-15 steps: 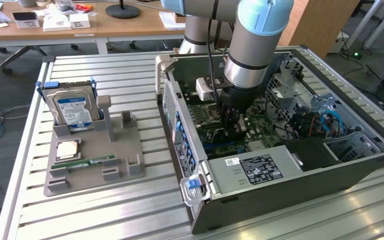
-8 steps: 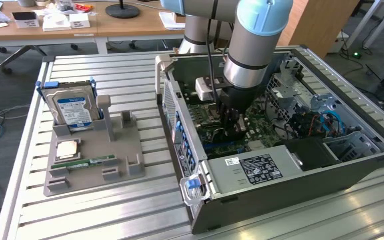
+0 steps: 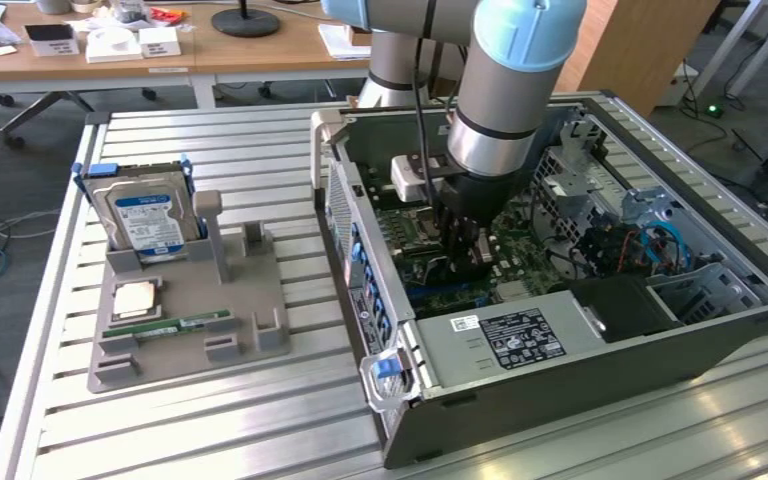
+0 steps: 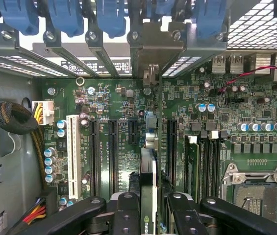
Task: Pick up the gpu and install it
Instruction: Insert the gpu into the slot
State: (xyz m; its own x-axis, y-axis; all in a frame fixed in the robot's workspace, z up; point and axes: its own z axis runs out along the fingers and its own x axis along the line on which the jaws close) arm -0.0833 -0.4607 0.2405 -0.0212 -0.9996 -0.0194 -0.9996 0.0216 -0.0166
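Currently, my pincer is lowered into the open computer case, which lies on its side in the centre-right of the exterior frame on the slatted metal worktop. In the wrist view, the pincer is narrowed to a small gap, with one black finger pressed to each face of the gpu. The gpu is seen edge-on, a thin dark card with a green logo strip. It stands upright over the green motherboard, in line with the long black expansion slots and between two of them. Its far end points at the pale metal bracket area on the rear wall of the case, below the row of blue latches. I cannot tell whether the card's lower edge is seated in a slot. A white slot and an empty CPU socket lie to either side on the same board. In the exterior view, the grey power supply with its label sits just below the pincer in the frame. At the exterior view's left, well apart from the case, a grey holder tray carries the upright hard drive with a blue label, a CPU and a narrow green RAM stick.
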